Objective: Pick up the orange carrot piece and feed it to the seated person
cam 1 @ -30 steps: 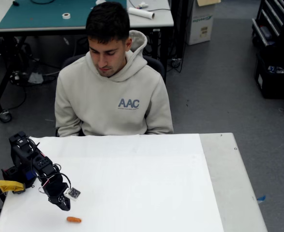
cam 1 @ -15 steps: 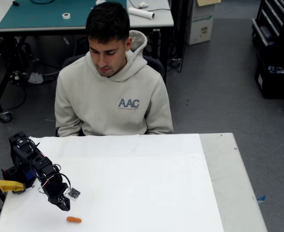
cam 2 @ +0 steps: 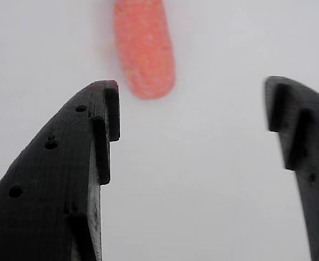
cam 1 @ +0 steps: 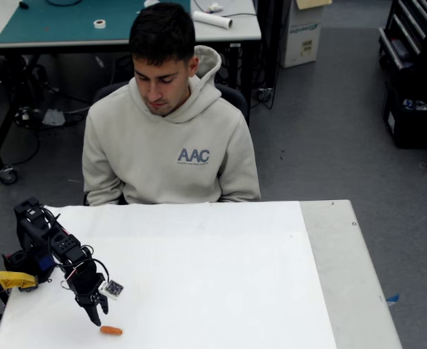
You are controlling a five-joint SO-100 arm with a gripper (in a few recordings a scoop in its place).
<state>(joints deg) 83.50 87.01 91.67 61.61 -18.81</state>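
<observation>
My gripper [cam 2: 192, 89] hangs partly open just above the white tabletop [cam 1: 213, 283]. The orange carrot piece [cam 1: 111, 330] lies near the front-left edge, just beyond my fingertips. Farther off sits the seated person [cam 1: 171, 138].

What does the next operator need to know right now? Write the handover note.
Hand: open, holding nothing, hovering low over the white table near its front left corner in the fixed view.
Carrot piece: lying on the table just ahead of the fingertips; in the wrist view it sits beyond the tips, closer to the left finger, not yet between them.
Seated person: at the far side of the table, head bowed.
Done: approach to the carrot.
Left: advance, close on the carrot, lift, carry to the person.
</observation>
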